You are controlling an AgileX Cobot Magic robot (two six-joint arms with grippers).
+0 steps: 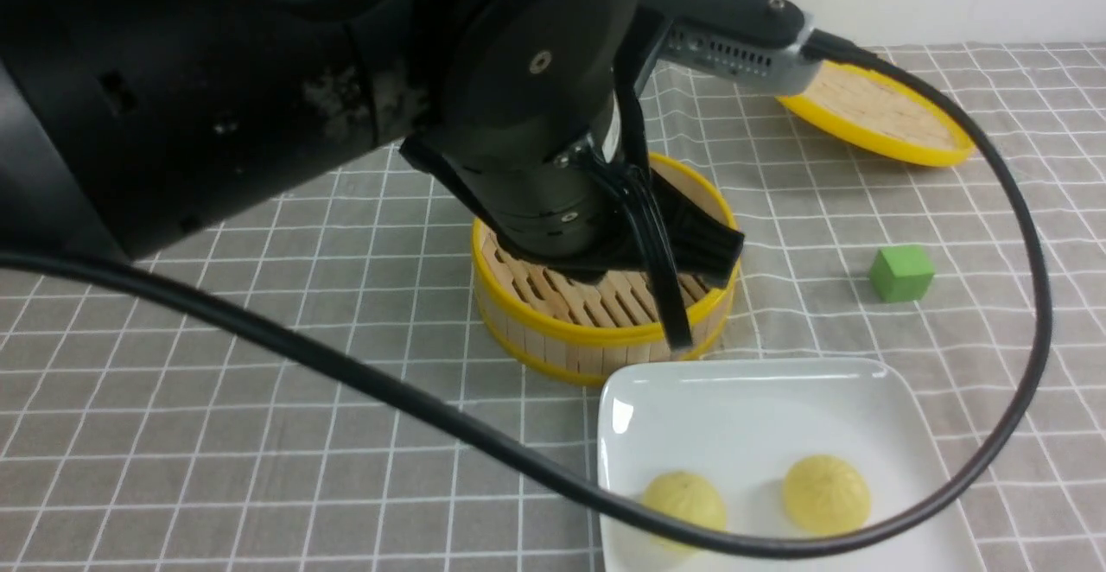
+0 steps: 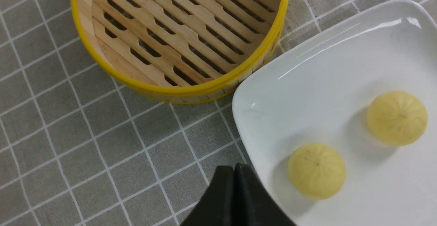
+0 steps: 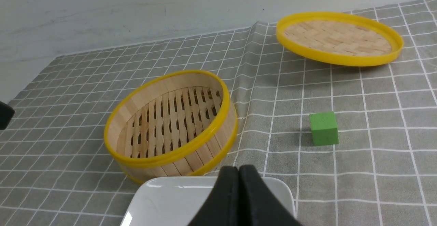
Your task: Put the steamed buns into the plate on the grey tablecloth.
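Note:
Two pale yellow steamed buns point(image 1: 685, 499) point(image 1: 826, 494) lie side by side in the white square plate point(image 1: 743, 399) on the grey tablecloth point(image 1: 259, 382). In the left wrist view the buns point(image 2: 316, 170) point(image 2: 397, 117) rest on the plate point(image 2: 307, 82). My left gripper point(image 1: 678, 339) point(image 2: 235, 168) is shut and empty, hanging over the basket's near rim by the plate's far left corner. My right gripper point(image 3: 238, 168) is shut and empty, short of the plate's far edge point(image 3: 170, 198); it is out of the front view.
An empty yellow-rimmed bamboo steamer basket point(image 1: 596, 339) point(image 2: 177, 91) point(image 3: 170, 154) stands just behind the plate. Its lid point(image 1: 881, 118) point(image 3: 339, 38) lies at the back right. A small green cube point(image 1: 901, 273) point(image 3: 323, 128) sits right of the basket. A black cable point(image 1: 346, 369) crosses in front.

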